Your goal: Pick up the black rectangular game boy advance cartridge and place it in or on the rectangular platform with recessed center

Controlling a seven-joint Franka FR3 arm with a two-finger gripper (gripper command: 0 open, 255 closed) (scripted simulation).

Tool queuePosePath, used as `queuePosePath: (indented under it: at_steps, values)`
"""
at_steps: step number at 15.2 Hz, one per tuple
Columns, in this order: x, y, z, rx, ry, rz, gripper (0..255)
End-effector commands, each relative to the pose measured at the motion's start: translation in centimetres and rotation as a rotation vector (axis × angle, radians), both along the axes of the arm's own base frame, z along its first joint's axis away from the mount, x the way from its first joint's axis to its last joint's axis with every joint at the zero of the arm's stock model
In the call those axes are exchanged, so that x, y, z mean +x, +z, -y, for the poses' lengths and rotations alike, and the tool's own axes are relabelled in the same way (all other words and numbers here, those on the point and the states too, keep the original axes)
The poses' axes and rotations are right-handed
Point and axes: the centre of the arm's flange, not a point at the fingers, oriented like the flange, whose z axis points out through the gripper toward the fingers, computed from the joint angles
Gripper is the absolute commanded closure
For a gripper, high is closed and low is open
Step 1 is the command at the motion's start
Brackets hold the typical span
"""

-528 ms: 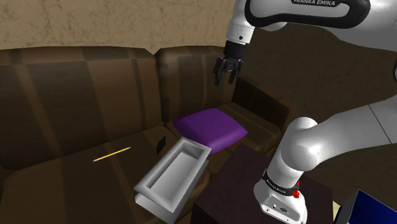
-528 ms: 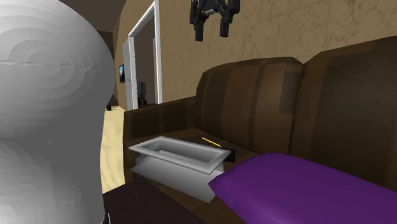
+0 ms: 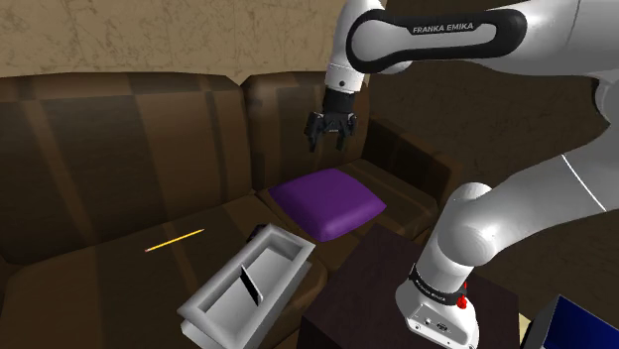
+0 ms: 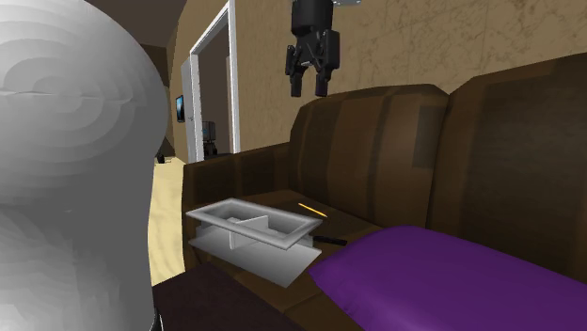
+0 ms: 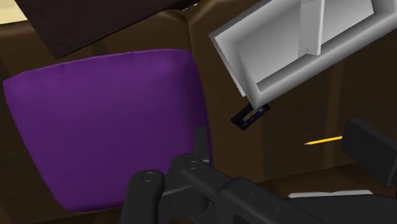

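Gripper (image 3: 329, 146), fingers apart and empty, hangs above the purple cushion (image 3: 329, 201), apparently readied to descend on the black cartridge (image 5: 250, 116), which lies on the sofa seat (image 3: 109, 273) against a corner of the grey recessed tray (image 3: 226, 270).

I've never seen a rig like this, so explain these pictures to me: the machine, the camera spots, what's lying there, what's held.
This is a white robot arm ending in a black two-finger pincer. One picture is taken from beside its stand, one from another camera nearby, one from the hand, looking along the pincer. It works over a brown sofa. On the seat lie a purple cushion, a grey platform with a sunken middle, a black cartridge beside that platform's corner, and a thin yellow stick. The pincer hangs open in the air, holding nothing.
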Motion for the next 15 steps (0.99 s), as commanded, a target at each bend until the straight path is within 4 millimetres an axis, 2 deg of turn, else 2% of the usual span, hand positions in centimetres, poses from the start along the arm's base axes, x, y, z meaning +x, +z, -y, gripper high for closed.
queuePosePath:
  at_steps: [1,8,15]
  values:
    - [1.5,-2.1,-0.9,0.001,-0.058,-0.011,0]
    - [6.9,-9.3,-3.9,0.003,-0.248,-0.055,0]
    - [12.4,-16.7,-5.9,0.005,-0.438,-0.098,0]
